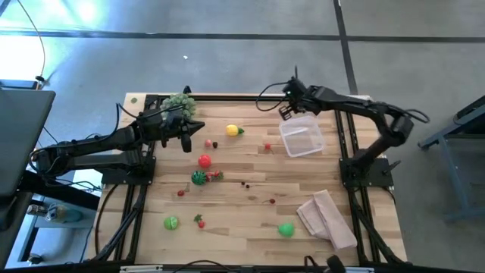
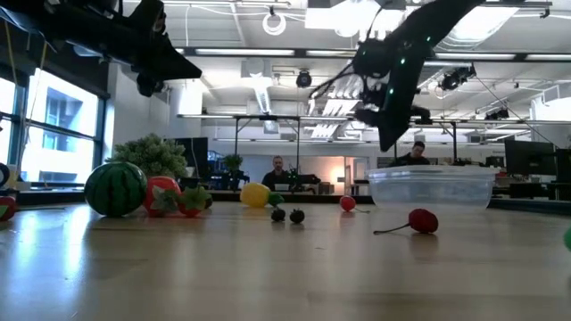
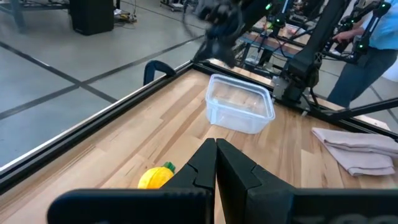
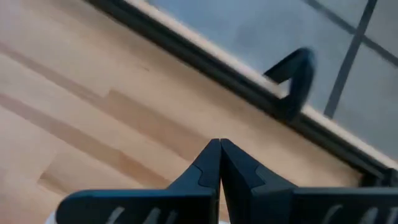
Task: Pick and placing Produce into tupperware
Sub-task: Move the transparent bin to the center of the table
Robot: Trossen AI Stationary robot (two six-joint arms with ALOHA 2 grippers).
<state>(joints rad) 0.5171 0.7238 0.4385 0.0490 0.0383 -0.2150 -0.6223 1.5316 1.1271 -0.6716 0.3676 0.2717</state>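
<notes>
with both the left gripper (image 1: 187, 142) and right gripper (image 1: 286, 114) pressed together and empty, spread the left first, then drop on the yellow fruit (image 1: 233, 130) at the tupperware's (image 1: 301, 136) nine o'clock.

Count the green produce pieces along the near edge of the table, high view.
2. One green piece sits near the left corner, beside a small red item. The other green piece lies toward the right, just left of the folded cloth. None looks hidden there.
</notes>
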